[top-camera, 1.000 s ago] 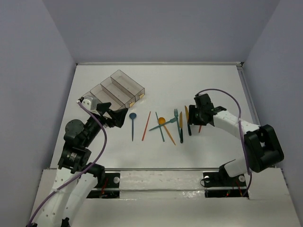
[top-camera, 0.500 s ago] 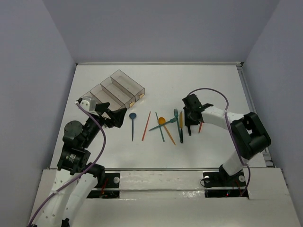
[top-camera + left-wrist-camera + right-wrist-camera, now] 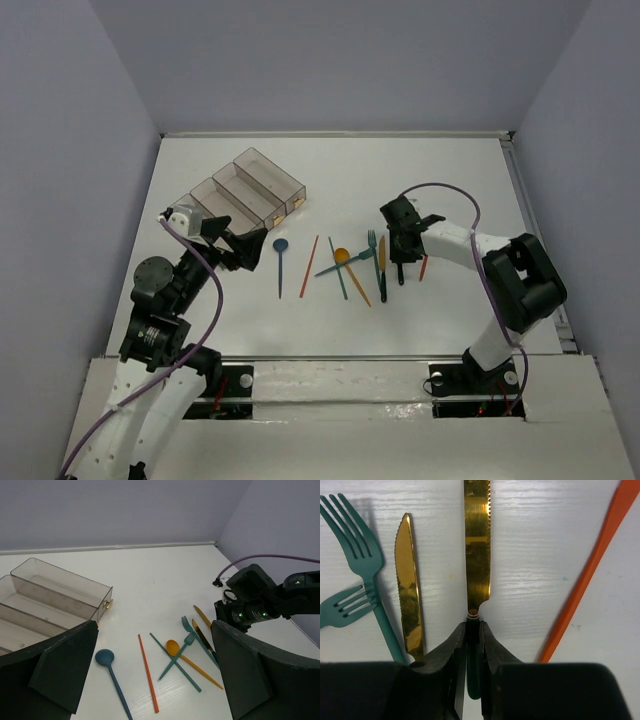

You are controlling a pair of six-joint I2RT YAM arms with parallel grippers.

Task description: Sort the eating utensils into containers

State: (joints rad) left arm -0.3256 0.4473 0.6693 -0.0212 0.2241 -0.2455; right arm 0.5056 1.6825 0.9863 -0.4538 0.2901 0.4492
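The right gripper (image 3: 473, 630) is pinched tight on the knife (image 3: 477, 545) by its dark handle, seemingly not lifted yet, so next it needs raising and carrying to the bins (image 3: 278, 170).

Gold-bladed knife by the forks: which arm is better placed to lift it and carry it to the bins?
Right. The right tool is shut on the dark handle of the gold-bladed knife. The left tool hangs open near the bins, apart from that knife.
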